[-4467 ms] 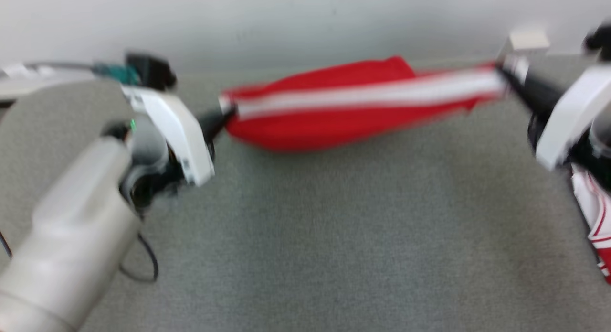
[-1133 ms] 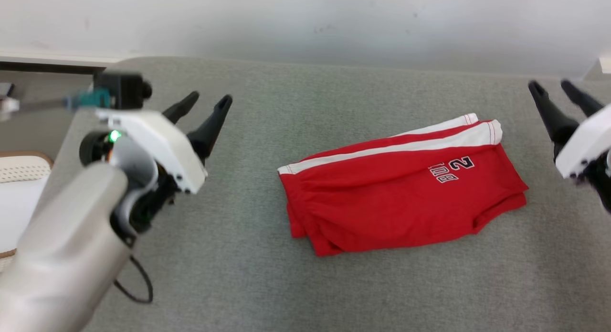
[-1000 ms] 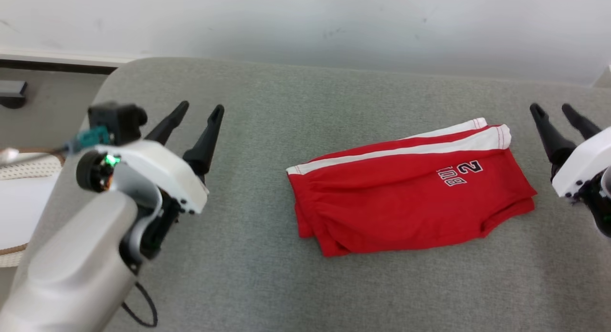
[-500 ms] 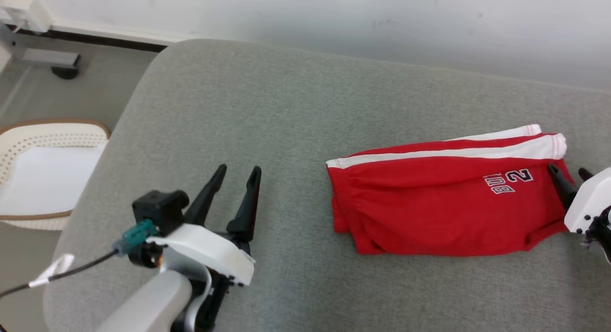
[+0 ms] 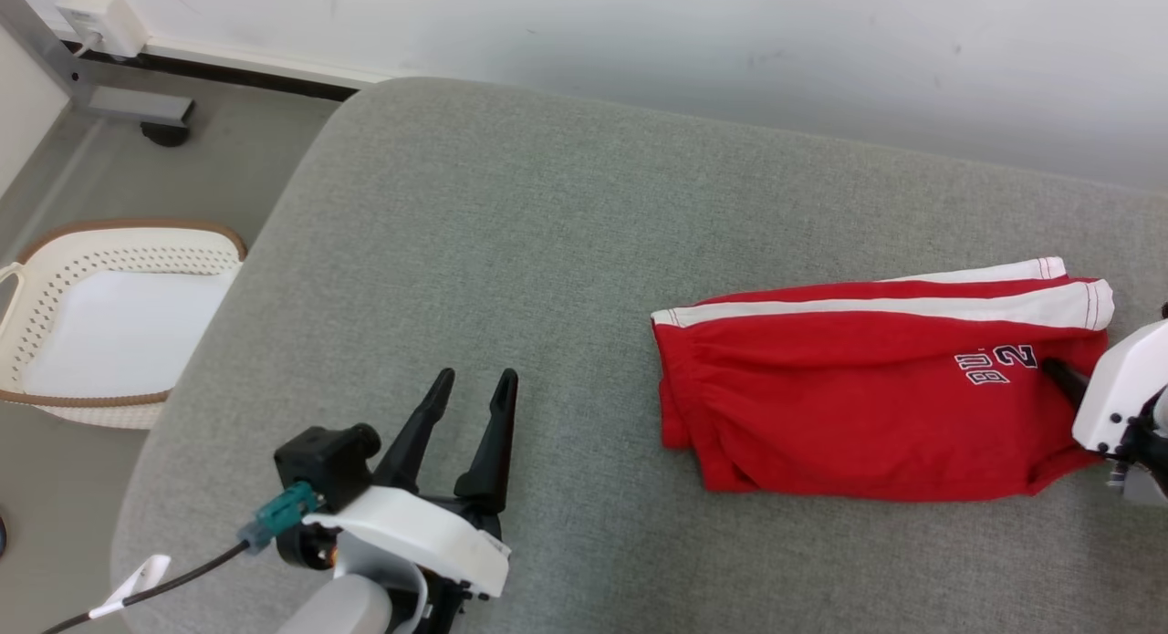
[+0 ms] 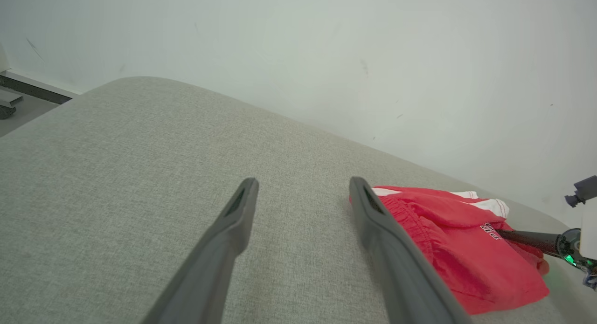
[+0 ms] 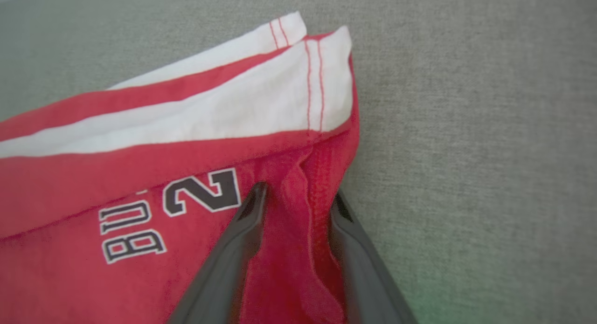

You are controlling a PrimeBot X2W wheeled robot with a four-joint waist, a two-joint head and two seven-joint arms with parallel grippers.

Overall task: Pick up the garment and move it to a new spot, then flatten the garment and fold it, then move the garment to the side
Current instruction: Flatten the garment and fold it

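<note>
Folded red shorts (image 5: pixel 867 406) lie at the 3 o'clock side of the grey cushion (image 5: pixel 511 233), white stripe toward 12. The right gripper (image 7: pixel 298 193) straddles a ridge of fabric at their hem, fingers partly apart; whether it pinches cannot be told. The left gripper (image 5: pixel 476 380) stands wide open and empty at 7 o'clock, well apart from them.

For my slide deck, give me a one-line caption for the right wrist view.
Right claw straddling a ridge of fabric at the hem of folded red shorts on the grey cushion.
</note>
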